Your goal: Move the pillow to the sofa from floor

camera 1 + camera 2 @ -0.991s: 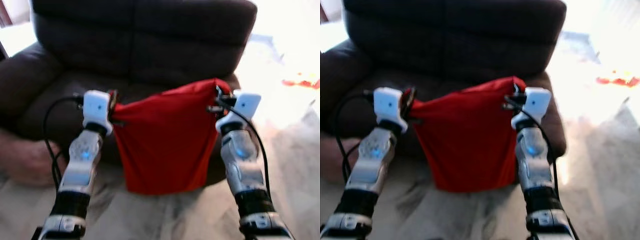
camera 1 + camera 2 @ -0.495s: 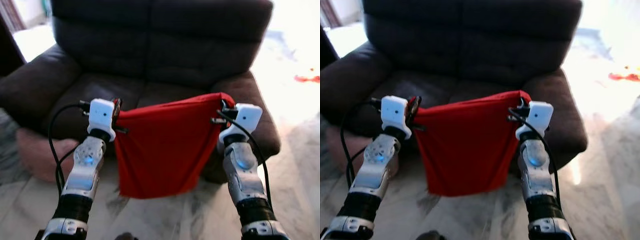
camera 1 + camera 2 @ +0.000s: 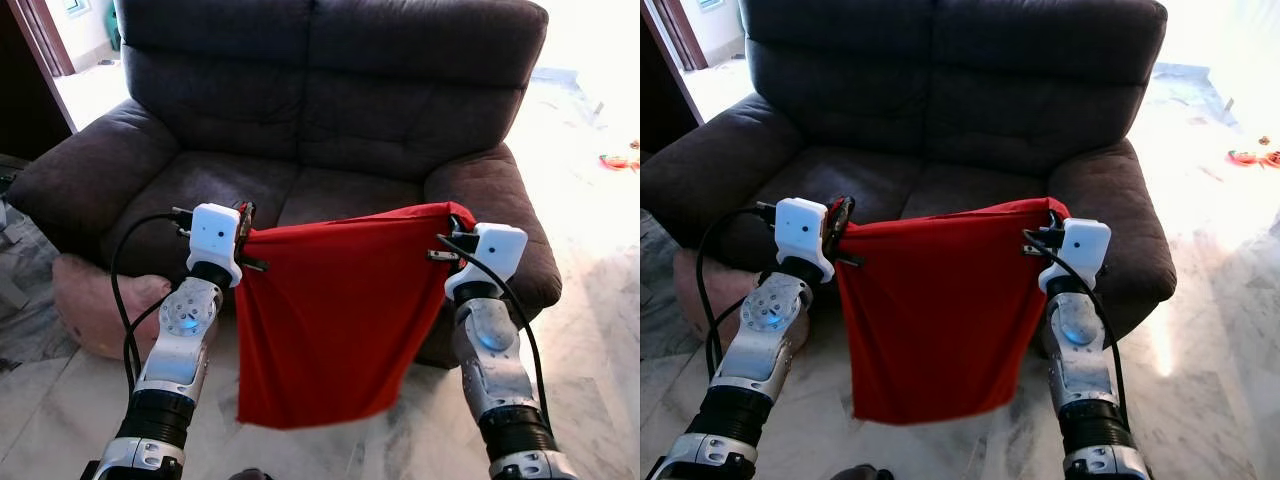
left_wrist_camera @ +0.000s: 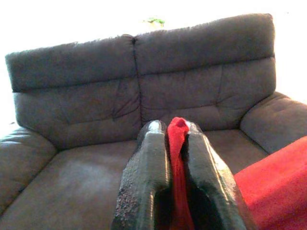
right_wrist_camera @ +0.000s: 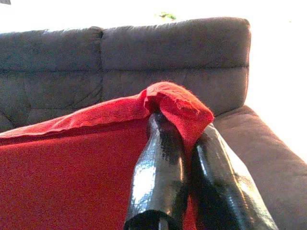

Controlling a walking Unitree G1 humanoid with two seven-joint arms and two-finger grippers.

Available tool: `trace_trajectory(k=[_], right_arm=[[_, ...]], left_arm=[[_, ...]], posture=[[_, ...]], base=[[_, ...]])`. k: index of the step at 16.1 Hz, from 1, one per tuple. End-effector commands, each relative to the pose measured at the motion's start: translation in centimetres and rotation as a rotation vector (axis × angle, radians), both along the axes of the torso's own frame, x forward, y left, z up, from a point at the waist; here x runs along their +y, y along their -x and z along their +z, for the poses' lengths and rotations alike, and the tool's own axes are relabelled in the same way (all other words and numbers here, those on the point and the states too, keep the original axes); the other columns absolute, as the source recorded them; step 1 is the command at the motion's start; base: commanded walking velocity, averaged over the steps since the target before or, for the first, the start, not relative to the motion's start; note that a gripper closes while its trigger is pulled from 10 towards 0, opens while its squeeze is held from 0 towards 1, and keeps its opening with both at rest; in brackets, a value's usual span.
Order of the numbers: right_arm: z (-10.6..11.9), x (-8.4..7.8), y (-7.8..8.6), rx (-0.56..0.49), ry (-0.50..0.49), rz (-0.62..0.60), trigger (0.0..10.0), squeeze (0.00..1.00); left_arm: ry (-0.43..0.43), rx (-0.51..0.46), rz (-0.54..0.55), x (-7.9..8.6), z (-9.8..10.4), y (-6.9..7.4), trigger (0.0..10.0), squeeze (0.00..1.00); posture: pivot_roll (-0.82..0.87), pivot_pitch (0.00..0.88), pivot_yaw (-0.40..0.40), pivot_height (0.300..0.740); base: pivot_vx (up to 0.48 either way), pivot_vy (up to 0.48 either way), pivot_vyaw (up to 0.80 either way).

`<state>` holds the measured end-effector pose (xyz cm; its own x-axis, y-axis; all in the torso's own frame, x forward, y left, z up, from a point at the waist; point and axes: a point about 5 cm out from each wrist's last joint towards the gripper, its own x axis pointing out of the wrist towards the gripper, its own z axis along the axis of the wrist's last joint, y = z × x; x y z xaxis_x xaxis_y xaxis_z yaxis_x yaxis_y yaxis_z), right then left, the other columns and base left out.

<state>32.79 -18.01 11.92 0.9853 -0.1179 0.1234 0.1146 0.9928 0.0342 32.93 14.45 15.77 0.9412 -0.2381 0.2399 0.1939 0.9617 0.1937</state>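
The red pillow (image 3: pixel 330 320) hangs flat between both grippers, left (image 4: pixel 176 132) and right (image 5: pixel 184 127) each pinching a top corner, the sofa (image 3: pixel 330 120) seat just ahead.

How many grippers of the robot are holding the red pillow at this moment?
2. The left gripper pinches the top left corner of the red pillow; the right gripper pinches its top right corner. It hangs between them before the sofa.

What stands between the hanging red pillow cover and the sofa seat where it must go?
Nothing visible. The flat red fabric pillow cover hangs from both end effectors, left and right, before the dark grey fabric sofa's bare seat.
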Motion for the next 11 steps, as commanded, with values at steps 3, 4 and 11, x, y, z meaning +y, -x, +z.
trace_trajectory(k=[3, 4, 11], right_arm=[[1.3, -2.8, -0.4, -0.037, 0.041, -0.155, 10.0, 0.00], [0.9, -3.2, -0.2, -0.020, 0.062, -0.185, 10.0, 0.00], [0.4, -4.1, 0.3, -0.001, 0.060, -0.281, 10.0, 0.00]], left_arm=[[-0.017, -0.047, -0.008, 0.1, 0.9, -0.3, 10.0, 0.00], [-0.006, -0.019, 0.005, 0.4, 0.1, -0.3, 10.0, 0.00], [-0.062, -0.010, -0.046, 0.0, -0.2, -0.1, 10.0, 0.00]], posture=[[0.08, 0.015, -0.045, 0.740], [0.08, 0.027, -0.045, 0.740], [0.09, 0.017, -0.043, 0.740]], base=[[0.000, 0.000, 0.00], [0.000, 0.000, 0.00], [0.000, 0.000, 0.00]])
